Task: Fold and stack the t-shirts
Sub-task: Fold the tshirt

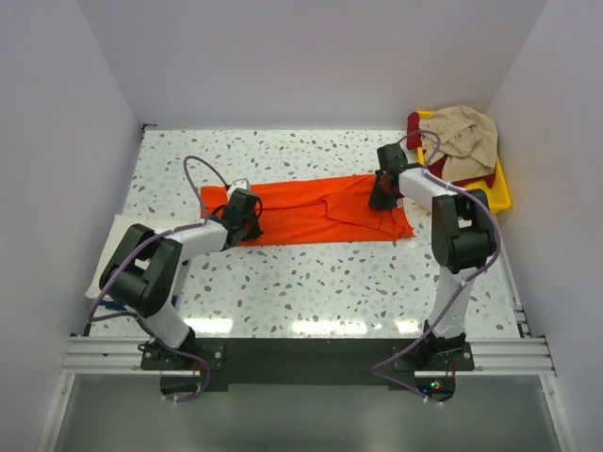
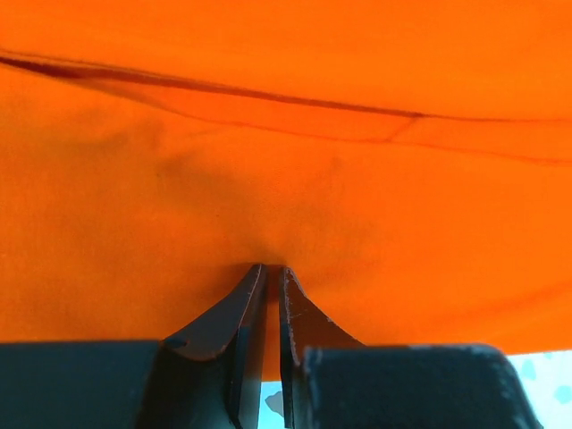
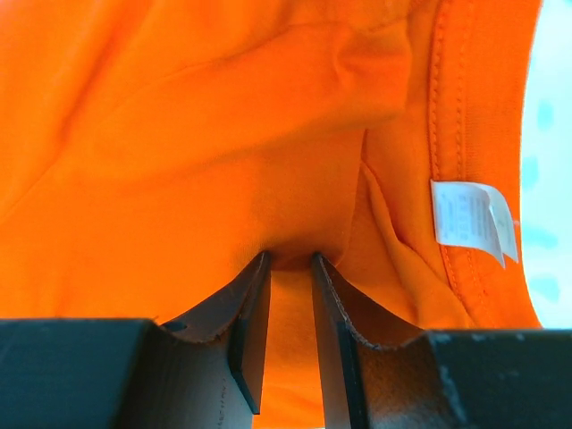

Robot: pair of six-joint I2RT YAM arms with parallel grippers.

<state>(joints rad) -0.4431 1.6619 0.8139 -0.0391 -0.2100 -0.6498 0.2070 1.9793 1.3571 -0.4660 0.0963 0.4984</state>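
Note:
The bright orange t-shirt (image 1: pixel 311 215) lies folded into a long strip across the table's middle. My left gripper (image 1: pixel 247 218) is shut on its left end; in the left wrist view the fingertips (image 2: pixel 271 268) pinch orange cloth (image 2: pixel 286 161). My right gripper (image 1: pixel 383 188) is shut on the right end near the collar; in the right wrist view the jaws (image 3: pixel 289 259) hold a fold of orange cloth (image 3: pixel 179 161), and the white neck tag (image 3: pixel 469 219) lies to the right. A beige t-shirt (image 1: pixel 464 137) and a dark red one (image 1: pixel 415 127) sit in the tray.
A yellow plastic tray (image 1: pixel 500 188) stands at the back right corner. A cream-white cloth (image 1: pixel 111 247) lies at the table's left edge beside the left arm. White walls close in the table on three sides.

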